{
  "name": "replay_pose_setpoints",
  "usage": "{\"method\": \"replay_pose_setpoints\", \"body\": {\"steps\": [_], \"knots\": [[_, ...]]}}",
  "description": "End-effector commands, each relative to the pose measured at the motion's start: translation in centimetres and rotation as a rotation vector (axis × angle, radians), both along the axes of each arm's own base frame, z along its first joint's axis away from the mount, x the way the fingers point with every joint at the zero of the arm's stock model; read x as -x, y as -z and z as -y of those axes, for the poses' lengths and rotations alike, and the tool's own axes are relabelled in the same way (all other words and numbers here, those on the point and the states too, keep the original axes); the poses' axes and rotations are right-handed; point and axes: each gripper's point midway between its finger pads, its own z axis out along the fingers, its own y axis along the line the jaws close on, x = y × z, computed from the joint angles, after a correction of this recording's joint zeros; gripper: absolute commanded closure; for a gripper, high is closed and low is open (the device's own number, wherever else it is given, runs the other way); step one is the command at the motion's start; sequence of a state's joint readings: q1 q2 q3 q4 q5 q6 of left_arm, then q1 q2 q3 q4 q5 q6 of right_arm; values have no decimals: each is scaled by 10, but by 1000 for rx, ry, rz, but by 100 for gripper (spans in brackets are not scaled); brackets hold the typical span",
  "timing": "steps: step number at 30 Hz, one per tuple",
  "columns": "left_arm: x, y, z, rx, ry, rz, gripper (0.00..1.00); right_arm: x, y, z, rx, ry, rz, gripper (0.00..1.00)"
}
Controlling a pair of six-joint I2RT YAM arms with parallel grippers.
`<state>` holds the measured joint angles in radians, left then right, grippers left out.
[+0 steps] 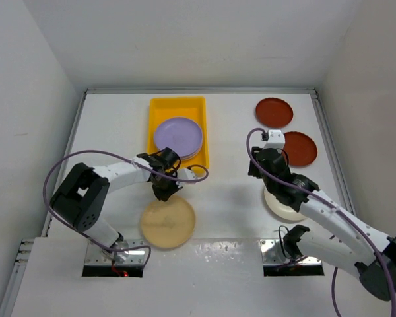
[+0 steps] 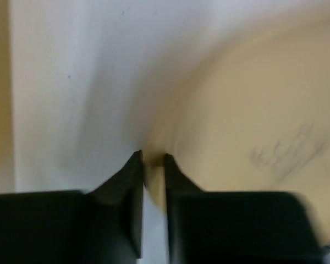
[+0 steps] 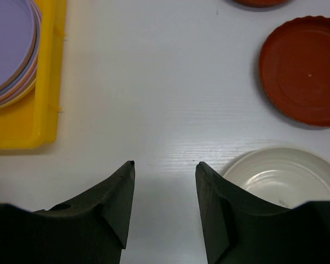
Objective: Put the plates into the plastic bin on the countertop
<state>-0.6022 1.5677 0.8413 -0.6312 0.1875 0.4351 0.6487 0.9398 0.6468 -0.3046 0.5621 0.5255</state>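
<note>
**A:** How will the tan plate (image 1: 168, 224) handle?

**B:** By its look it is thin, stiff plastic. I judge it light, slick on its face, and unlikely to break. The raised rim is the place to pinch. The left gripper (image 2: 153, 158) is there now, at the plate's 12 o'clock edge, and its jaws look clenched on the rim with only a sliver between them.

**A:** Where does the plate lie?

**B:** It lies flat on the countertop (image 1: 231, 132), hollow side up, at 6 o'clock from the yellow bin (image 1: 155, 105) and near the left arm's base.

**A:** Does it have a long axis?

**B:** No, it is round, so only its face has a direction, and that points up. The bin's long side runs 12 to 6, and a lilac plate (image 1: 178, 135) tops the others inside it.

**A:** And the other side?

**B:** The right gripper (image 3: 165, 165) hangs with its jaws spread and holds nothing. A cream plate (image 3: 280, 176) is at its 4 o'clock. Two red-brown plates (image 1: 274, 112) lie beyond, toward 1 o'clock.
</note>
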Motion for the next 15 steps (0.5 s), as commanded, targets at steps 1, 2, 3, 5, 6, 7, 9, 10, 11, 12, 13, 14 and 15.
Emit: {"method": "replay_pose_setpoints", "body": {"steps": [1, 2, 3, 5, 6, 7, 9, 10, 11, 12, 13, 14, 15], "knots": [[0, -1, 13, 60, 67, 7, 92, 5, -7, 12, -15, 73, 26, 52], [-2, -6, 14, 67, 67, 17, 100, 7, -6, 16, -1, 85, 20, 52], [-6, -12, 20, 89, 61, 23, 100, 8, -8, 18, -3, 92, 26, 52], [-6, -26, 28, 135, 60, 20, 100, 9, -9, 21, 2, 99, 28, 52], [-9, -37, 33, 153, 63, 30, 100, 10, -9, 22, -1, 104, 29, 52], [-11, -44, 37, 170, 67, 35, 100, 10, -11, 23, 3, 106, 36, 52], [-10, -61, 43, 208, 78, 37, 100, 10, -10, 22, 6, 105, 35, 52], [-16, -74, 49, 232, 83, 52, 100, 9, -12, 23, 4, 107, 39, 52], [-16, -85, 54, 259, 91, 56, 100, 9, -11, 22, 8, 102, 36, 52], [-20, -104, 59, 283, 106, 78, 100, 8, -11, 22, 16, 102, 35, 52], [-22, -114, 62, 316, 104, 73, 100, 6, -12, 20, 19, 95, 34, 52], [-24, -124, 67, 340, 112, 79, 100, 5, -12, 19, 20, 94, 35, 52], [-30, -135, 68, 364, 104, 89, 100, 4, -12, 18, 21, 88, 36, 52]]}}
